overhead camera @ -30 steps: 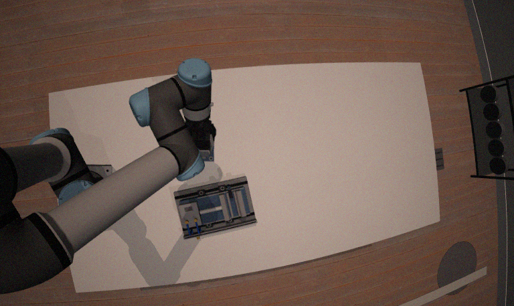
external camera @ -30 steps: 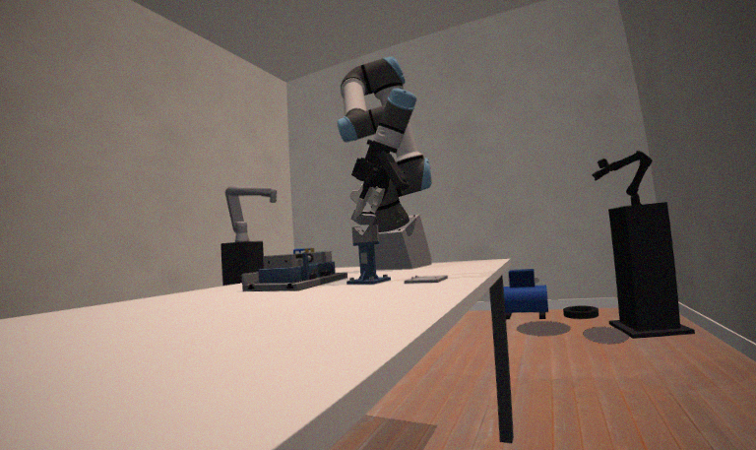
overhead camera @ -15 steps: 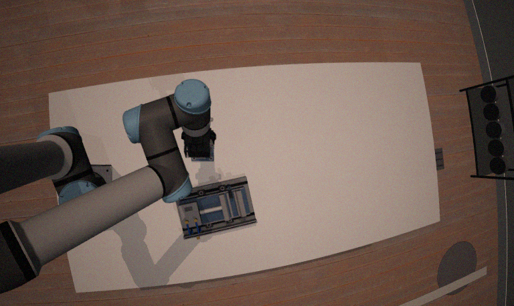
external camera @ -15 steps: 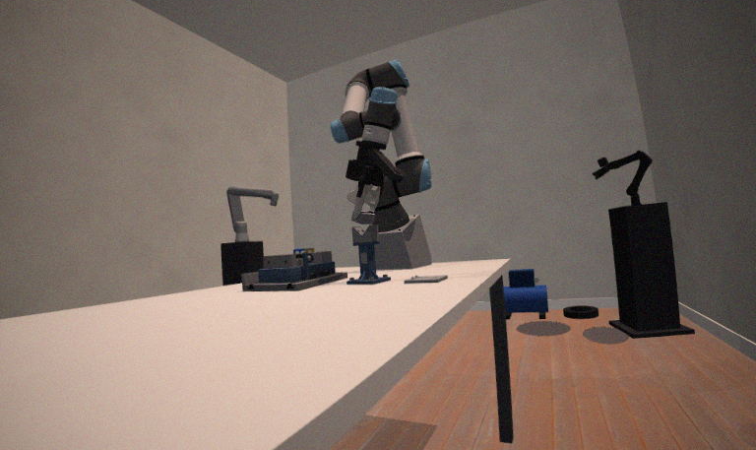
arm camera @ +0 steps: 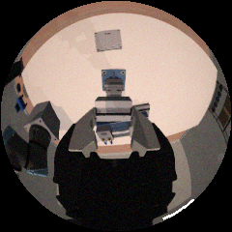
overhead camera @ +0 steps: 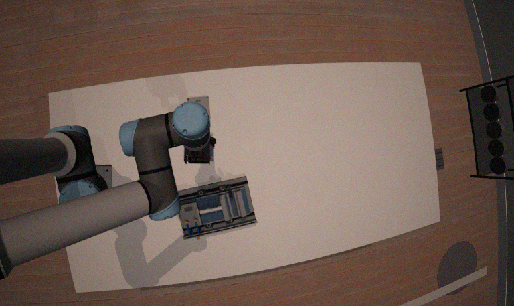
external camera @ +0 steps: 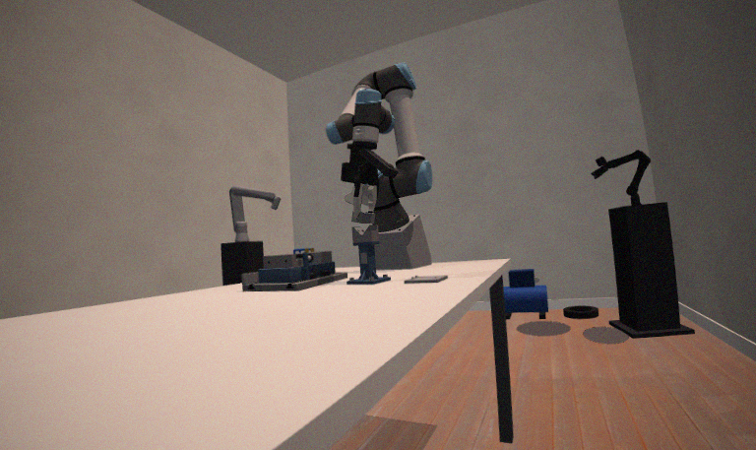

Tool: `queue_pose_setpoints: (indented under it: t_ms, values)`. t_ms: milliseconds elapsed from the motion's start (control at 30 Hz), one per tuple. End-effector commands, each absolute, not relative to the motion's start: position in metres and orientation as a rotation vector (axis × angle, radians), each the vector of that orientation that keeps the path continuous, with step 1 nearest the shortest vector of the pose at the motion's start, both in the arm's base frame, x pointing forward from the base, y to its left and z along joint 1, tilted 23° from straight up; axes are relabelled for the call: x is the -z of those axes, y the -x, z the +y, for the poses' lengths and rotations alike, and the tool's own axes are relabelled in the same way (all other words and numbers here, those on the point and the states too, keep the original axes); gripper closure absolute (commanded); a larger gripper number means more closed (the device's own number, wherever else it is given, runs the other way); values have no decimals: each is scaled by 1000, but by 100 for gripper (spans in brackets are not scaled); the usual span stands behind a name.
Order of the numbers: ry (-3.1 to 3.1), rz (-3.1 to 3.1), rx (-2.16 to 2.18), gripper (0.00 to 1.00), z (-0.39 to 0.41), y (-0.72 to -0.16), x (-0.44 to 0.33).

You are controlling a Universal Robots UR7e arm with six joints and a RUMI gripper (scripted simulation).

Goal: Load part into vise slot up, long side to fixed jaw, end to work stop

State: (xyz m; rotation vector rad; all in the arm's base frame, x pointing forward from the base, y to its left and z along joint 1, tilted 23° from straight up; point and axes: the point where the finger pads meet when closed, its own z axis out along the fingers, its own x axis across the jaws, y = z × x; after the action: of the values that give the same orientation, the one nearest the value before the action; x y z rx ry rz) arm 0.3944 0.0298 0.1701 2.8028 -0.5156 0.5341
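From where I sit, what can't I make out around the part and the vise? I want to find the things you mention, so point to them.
- Part [external camera: 363, 218] [arm camera: 113, 102] touching the V-block [overhead camera: 212, 155] [external camera: 364, 235] [arm camera: 114, 87] or just above it: too small in exterior; covered by the gripper [overhead camera: 197, 160] [external camera: 363, 210] [arm camera: 113, 111] and wrist in top.
- Vise [overhead camera: 227, 205] [external camera: 279, 275] [arm camera: 104, 134] interior: partly behind part and fingers in wrist.
- Infeed plate's [overhead camera: 199, 99] [external camera: 426, 279] [arm camera: 108, 41] near portion: under the arm in top.
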Motion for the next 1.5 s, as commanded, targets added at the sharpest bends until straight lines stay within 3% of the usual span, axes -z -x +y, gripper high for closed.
queue_pose_setpoints:
  t_ms: [0,1467]
  values:
    - [-2846,-509,-552,100,29,-394,-170]
    - [-2979,-488,-611,100,28,-394,-170]
